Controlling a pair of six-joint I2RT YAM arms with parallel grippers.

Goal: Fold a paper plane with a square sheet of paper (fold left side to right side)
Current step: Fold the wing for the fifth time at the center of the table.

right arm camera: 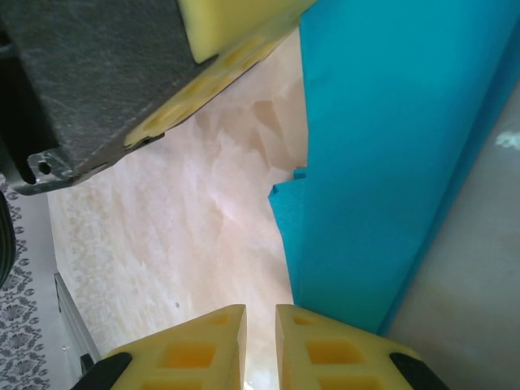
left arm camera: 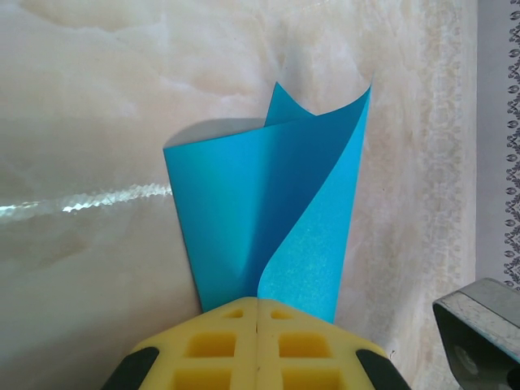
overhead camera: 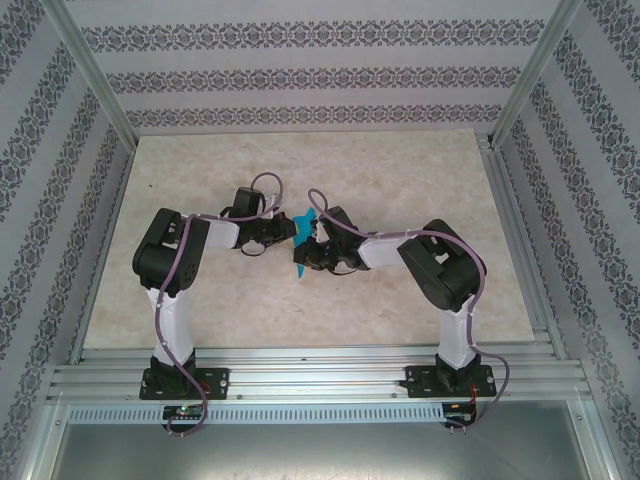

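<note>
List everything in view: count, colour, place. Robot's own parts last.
sheet of paper: one, cyan-blue, part-folded, held over the table's middle.
table: one, cream marbled, beneath everything.
walls: three, grey-patterned, left, far, right.
frame: one, silver metal, around the table.
left arm: one, white and black, near-left.
right arm: one, white and black, near-right.
left gripper: one, yellow pads, shut on the sheet's narrow end.
right gripper: one, yellow pads, jaws slightly apart beside the sheet.

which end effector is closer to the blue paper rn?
Left. The left end effector is shut on the blue paper, pinching its lower end. The right end effector sits just beside the sheet, jaws slightly apart, nothing between them.
</note>
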